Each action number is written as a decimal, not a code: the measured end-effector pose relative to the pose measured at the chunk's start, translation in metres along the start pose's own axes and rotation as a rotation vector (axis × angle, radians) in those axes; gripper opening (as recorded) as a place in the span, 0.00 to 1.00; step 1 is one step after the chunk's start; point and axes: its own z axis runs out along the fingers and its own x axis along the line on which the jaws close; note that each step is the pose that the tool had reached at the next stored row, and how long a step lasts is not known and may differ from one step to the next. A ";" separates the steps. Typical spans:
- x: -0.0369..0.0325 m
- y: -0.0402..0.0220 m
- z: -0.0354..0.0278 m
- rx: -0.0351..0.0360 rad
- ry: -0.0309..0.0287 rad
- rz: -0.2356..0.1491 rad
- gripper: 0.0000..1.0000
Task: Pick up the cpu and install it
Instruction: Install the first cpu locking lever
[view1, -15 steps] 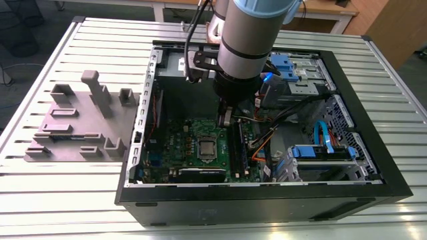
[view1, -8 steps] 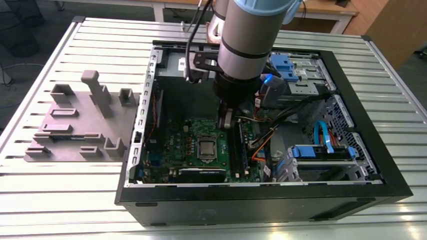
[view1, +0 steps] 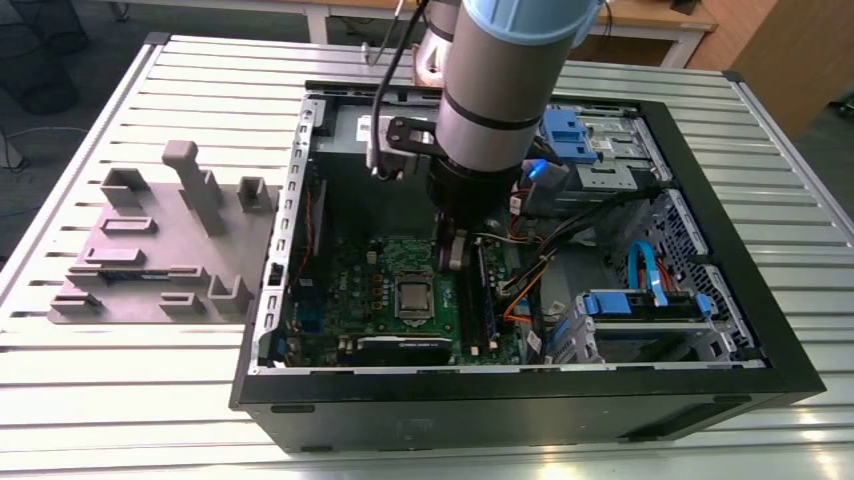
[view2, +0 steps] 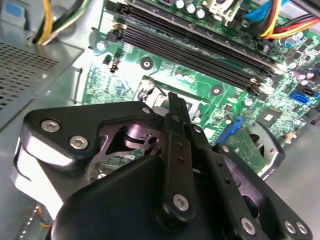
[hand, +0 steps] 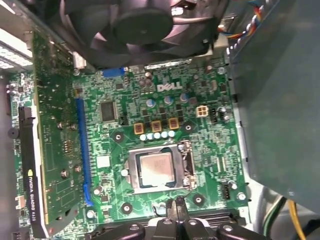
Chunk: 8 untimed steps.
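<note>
The cpu (view1: 415, 297) (hand: 156, 167), a small square chip with a silver-grey metal top, lies flat in the socket frame (hand: 186, 165) on the green motherboard (view1: 380, 265) inside the open computer case. My gripper (view1: 455, 258) (hand: 176, 206) (view2: 175, 102) hangs over the board just beside the socket, above the cpu and not touching it. Its thin black fingers are pressed together, shut, and hold nothing. In the second wrist view the gripper body hides most of the socket.
A grey fixture plate (view1: 147, 250) with upright blocks lies to the exterior view's left of the case. Near the socket are a graphics card (hand: 35, 165), a fan (hand: 140, 25), memory slots (view2: 200, 55), a metal box (hand: 275, 100), cables (view1: 534, 290) and blue drive caddies (view1: 641, 300).
</note>
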 end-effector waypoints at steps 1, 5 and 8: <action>0.0019 -0.0003 0.0008 0.0000 0.0002 -0.001 0.10; 0.0091 -0.0016 0.0045 0.0004 0.0007 -0.011 0.10; 0.0118 -0.0023 0.0087 0.0012 0.0016 -0.030 0.10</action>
